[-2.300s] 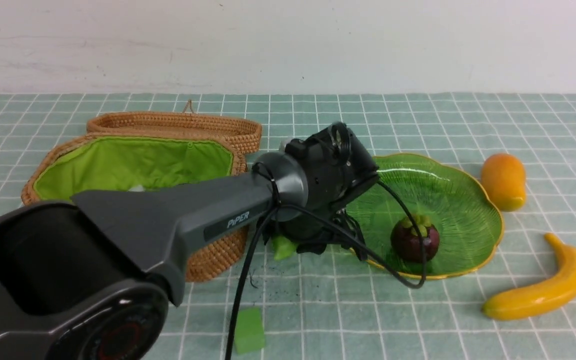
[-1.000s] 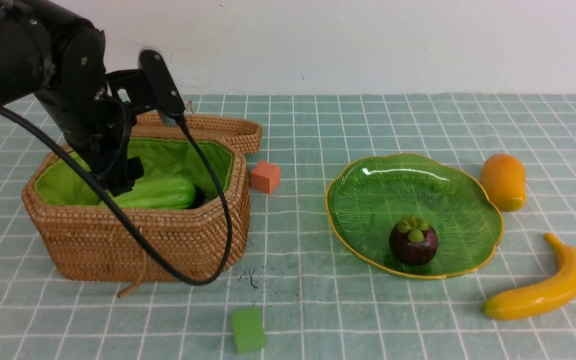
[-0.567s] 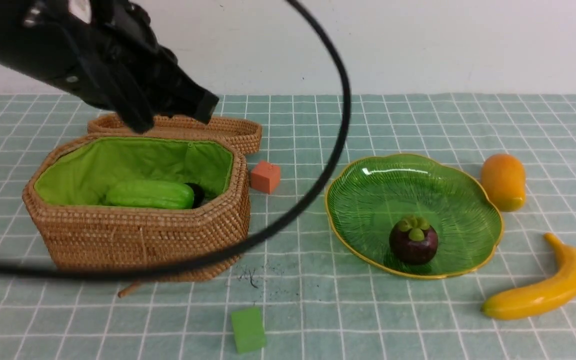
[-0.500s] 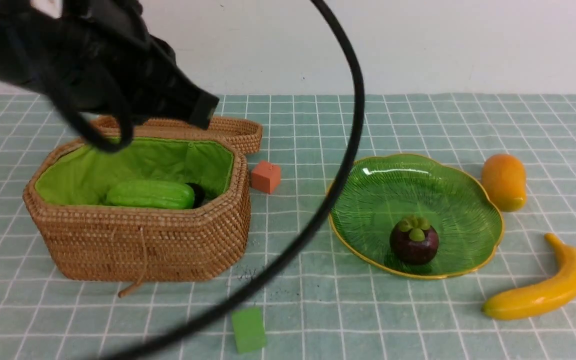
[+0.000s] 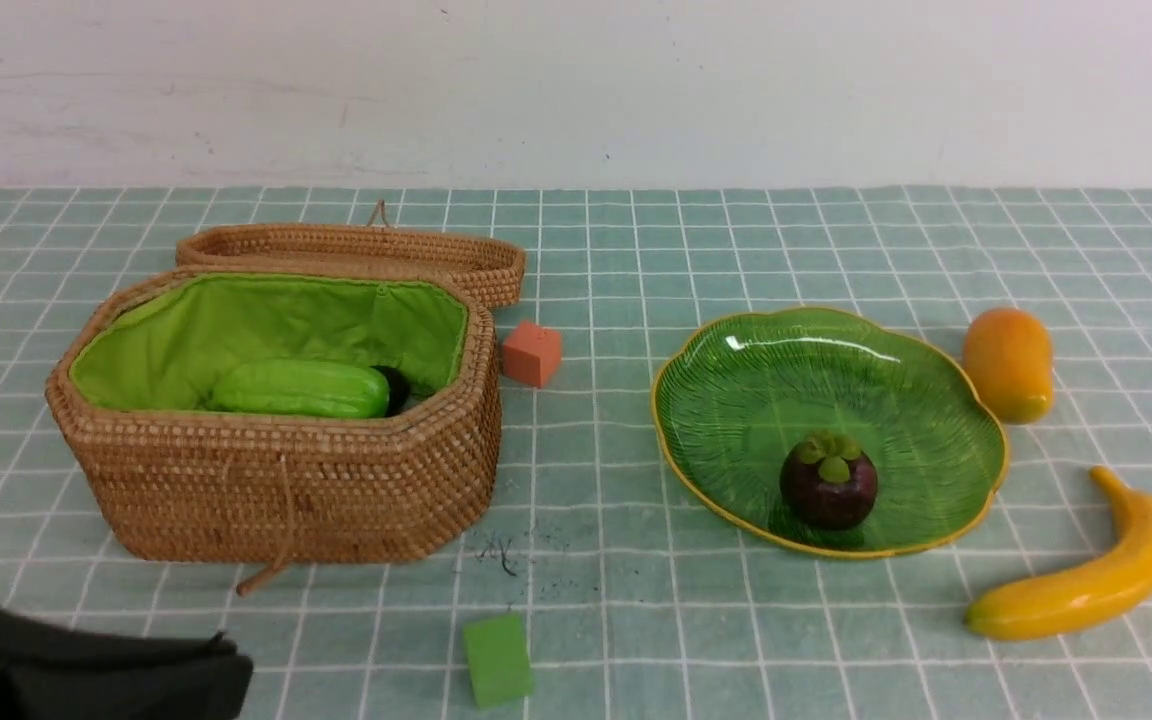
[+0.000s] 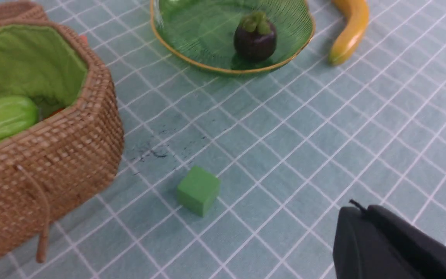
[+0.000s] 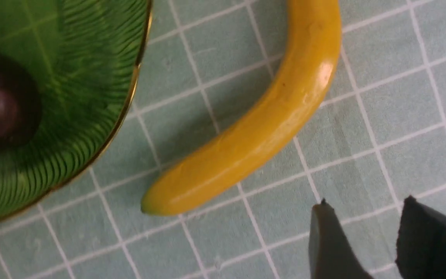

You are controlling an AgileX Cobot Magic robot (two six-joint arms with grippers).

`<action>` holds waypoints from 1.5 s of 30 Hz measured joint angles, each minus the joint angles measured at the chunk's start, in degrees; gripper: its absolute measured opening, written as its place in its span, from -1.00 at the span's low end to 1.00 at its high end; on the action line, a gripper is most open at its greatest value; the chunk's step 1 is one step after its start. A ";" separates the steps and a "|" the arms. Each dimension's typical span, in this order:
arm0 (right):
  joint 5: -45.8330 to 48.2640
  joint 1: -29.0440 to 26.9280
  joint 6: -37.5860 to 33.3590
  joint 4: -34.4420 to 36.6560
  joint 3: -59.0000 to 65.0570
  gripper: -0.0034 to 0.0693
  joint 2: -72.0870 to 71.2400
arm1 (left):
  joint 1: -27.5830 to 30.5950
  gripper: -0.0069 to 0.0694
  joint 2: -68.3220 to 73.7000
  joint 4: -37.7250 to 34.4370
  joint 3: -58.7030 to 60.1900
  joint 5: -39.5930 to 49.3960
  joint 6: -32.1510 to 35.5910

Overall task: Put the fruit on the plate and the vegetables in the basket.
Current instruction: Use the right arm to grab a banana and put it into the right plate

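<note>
On the table (image 5: 636, 620), under a green checked cloth, the largest thing is the basket (image 5: 276, 490) at the left, its lid laid back on the far side. Right of centre sits the plate (image 5: 786, 370). The banana (image 5: 1086, 580) lies on the cloth to the near right of the plate, just clear of its rim. The light green gourd (image 5: 301, 390) lies inside the basket, with a dark shape behind it too hidden to name. The mango (image 5: 1008, 362) stands just beside the plate's far-right rim, and the mangosteen (image 5: 828, 485) rests on the plate's near part. An orange cube (image 5: 532, 353) and a green cube (image 5: 497, 660) lie loose. The right claw (image 7: 366, 205) hangs near the banana, jaws partly spread with nothing between them. The left claw (image 6: 358, 217) is closed and empty at the near left. The banana looks like light, stiff, glossy plastic that is likely to slip, so it is best taken across its thick middle
</note>
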 joint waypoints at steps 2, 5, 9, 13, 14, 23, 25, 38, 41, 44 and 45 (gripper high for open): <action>-2.48 -1.71 -0.01 2.98 0.00 0.00 3.78 | 0.00 -0.85 -3.34 -0.16 3.25 -2.78 0.00; -5.71 -2.40 -0.01 4.90 0.00 0.15 7.09 | 0.00 -0.85 -5.56 -0.21 5.21 -4.62 0.00; -10.94 -2.54 -0.01 6.45 0.00 0.43 12.95 | 0.00 -0.85 -6.74 -0.27 5.93 -6.07 0.00; -12.89 -2.54 -0.28 6.65 0.00 0.48 16.19 | 0.00 -0.85 -6.74 -0.33 5.93 -6.57 0.00; -13.21 -2.54 -0.66 6.73 0.00 0.47 16.93 | 0.00 -0.85 -6.74 -0.33 5.93 -6.72 0.00; -13.84 -2.54 -6.50 7.05 -0.19 -0.02 20.56 | 0.00 -0.85 -6.74 -0.33 5.93 -6.89 0.00; -12.67 -2.49 -9.16 7.26 -0.81 -0.01 20.56 | 0.00 -0.85 -6.74 -0.33 5.93 -6.92 0.00; -3.31 7.70 -23.15 11.73 -22.42 -0.01 15.65 | 0.00 -0.85 -6.74 -0.38 5.93 -16.45 0.00; -6.29 10.85 -25.60 11.52 -26.92 -0.01 22.74 | 0.00 -0.85 -6.74 -0.38 5.93 -16.40 0.00; -7.46 12.64 -26.84 9.83 -30.94 -0.01 29.29 | 0.00 -0.85 -6.74 -0.39 5.93 -16.40 0.00; -7.34 12.98 -26.89 8.86 -31.92 -0.01 30.79 | 0.00 -0.85 -6.74 -0.39 5.93 -16.40 0.00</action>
